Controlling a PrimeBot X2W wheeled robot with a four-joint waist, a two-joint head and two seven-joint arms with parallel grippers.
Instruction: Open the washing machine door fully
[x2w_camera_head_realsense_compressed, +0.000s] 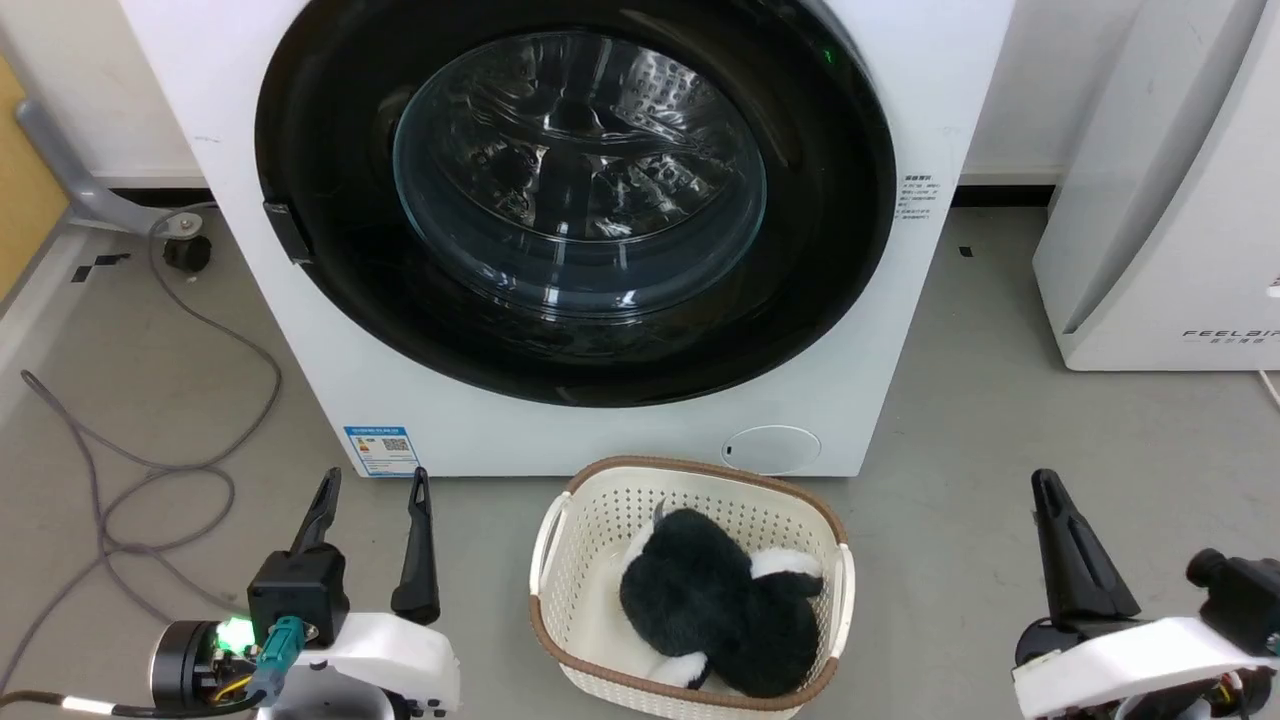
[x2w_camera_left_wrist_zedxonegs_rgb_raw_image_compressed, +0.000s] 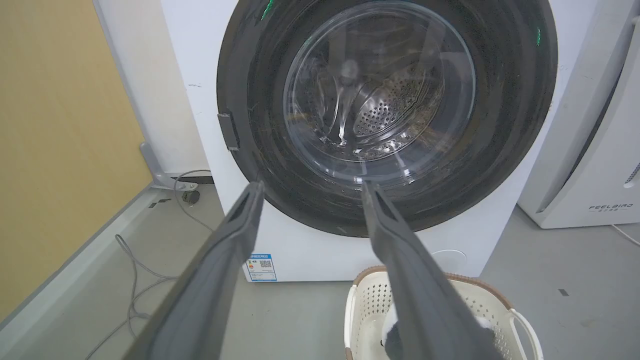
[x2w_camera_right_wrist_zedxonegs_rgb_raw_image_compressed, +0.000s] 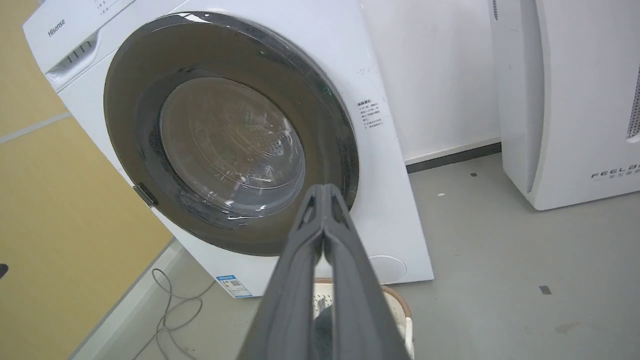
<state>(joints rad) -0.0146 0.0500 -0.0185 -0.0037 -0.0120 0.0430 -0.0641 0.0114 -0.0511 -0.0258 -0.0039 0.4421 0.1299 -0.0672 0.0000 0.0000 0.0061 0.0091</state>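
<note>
Washing machine door shut flat against the front of the washing machine, small black handle on its left rim. Machine at the far edge of the floor, back to the wall. Left jaws spread wide and empty, low by the floor's near-left corner, pointing at the door but well short of it. Right jaws pressed together on nothing, by the near-right corner, clear of the door. Between them, just before the machine, a white basket holding a black-and-white plush toy.
</note>
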